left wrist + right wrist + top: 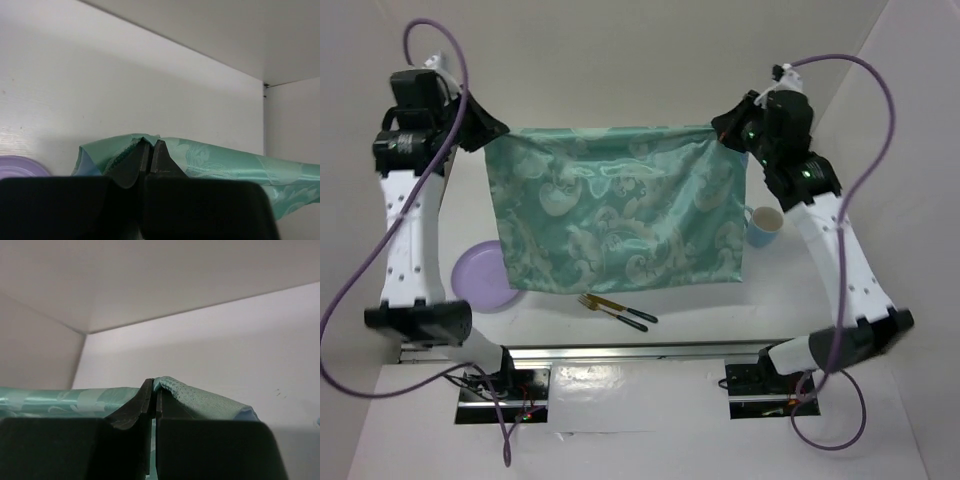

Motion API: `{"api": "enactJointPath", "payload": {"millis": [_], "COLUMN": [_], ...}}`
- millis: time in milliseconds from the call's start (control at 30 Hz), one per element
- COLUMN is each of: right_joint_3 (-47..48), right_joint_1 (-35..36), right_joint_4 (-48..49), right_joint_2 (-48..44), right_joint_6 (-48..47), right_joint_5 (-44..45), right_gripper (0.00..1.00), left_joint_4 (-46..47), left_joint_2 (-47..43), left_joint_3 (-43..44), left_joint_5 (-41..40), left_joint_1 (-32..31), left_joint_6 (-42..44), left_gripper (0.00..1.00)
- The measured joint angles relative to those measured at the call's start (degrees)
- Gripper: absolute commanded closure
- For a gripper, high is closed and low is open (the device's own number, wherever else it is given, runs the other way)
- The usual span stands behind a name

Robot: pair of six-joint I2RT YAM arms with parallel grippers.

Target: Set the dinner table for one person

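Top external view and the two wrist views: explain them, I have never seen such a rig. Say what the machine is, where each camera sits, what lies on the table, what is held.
These are two white robot arms bolted at the near edge of a white table. The wide picture comes from a fixed camera above and behind them; the other two come from cameras on the wrists, looking past each hand's fingers. The left hand and the right hand each pinch a far corner of a mint-green patterned cloth, spreading it between them. On the table lie a purple plate, partly hidden by the cloth, a blue cup, and a fork and knife.
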Motion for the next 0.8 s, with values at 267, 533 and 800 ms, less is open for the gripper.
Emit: {"api": "enactJointPath", "payload": {"millis": [267, 533, 800], "right_joint_3": [4.28, 17.20, -9.16], "right_joint_1": [-5.99, -7.85, -5.49], "right_joint_4": [7.41, 2.56, 6.03], "right_joint_2": [33.48, 54.84, 31.39], "right_joint_6": [-1.36, -4.20, -3.63], "right_joint_5": [-3.10, -1.62, -6.88], "right_gripper": [0.38, 0.17, 0.96], "left_joint_4": [7.34, 8.41, 10.08], "left_joint_2": [32.76, 47.65, 24.04], "left_joint_3": [5.92, 8.26, -13.46], "left_joint_5": [-0.46, -3.26, -6.60], "left_joint_1": [-0.96, -0.81, -3.93], "left_joint_6": [0.22, 0.42, 2.69], "left_gripper": [0.15, 0.21, 0.93]}}
